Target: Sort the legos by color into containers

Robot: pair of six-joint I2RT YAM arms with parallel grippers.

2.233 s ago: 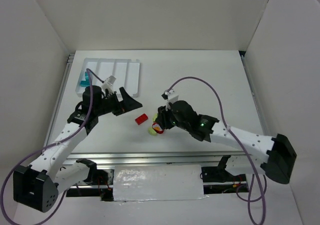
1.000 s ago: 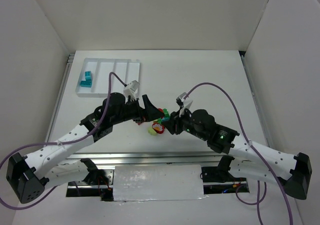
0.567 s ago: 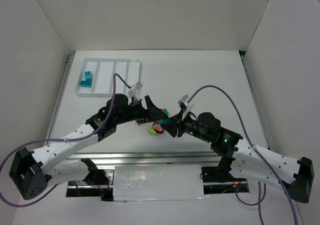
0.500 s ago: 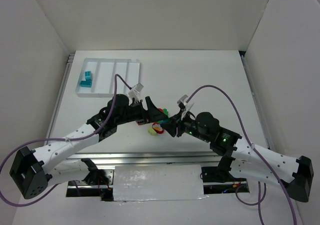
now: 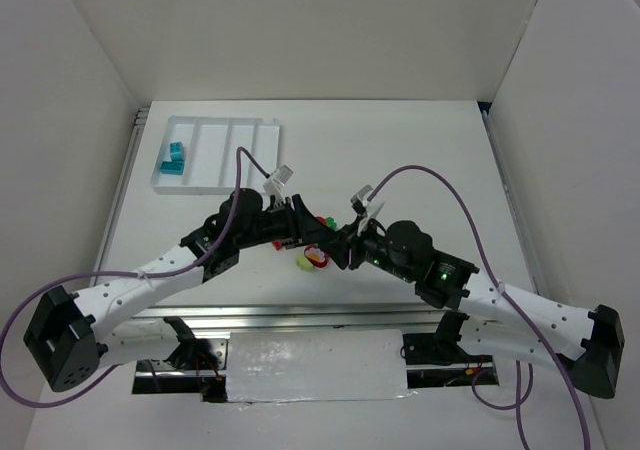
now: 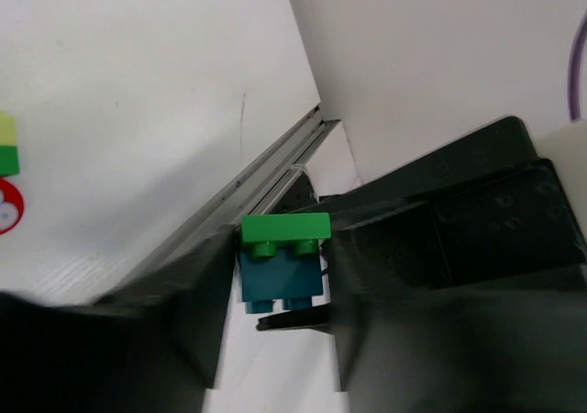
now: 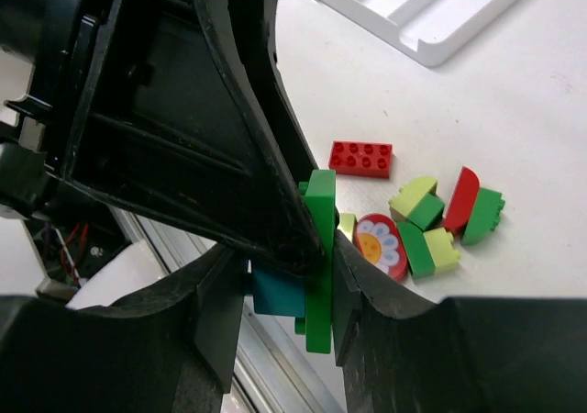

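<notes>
Gripping studded plastic bricks (image 6: 282,271) — green-over-teal

The tray (image 5: 255,155) lies at the far left of the bench (image 5: 400,160), with two bricks (image 5: 174,158) in its leftmost compartment. Near the front centre, loose bricks (image 5: 316,258) cluster. Just above them the left tool (image 5: 322,232) and right tool (image 5: 345,242) meet, with a stacked pair of bricks (image 6: 283,264) clamped between both.

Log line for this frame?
left gripper: shut on green-teal brick stack | right gripper: shut on same stack | tray: teal bricks, leftmost compartment | loose bricks: unsorted
</notes>
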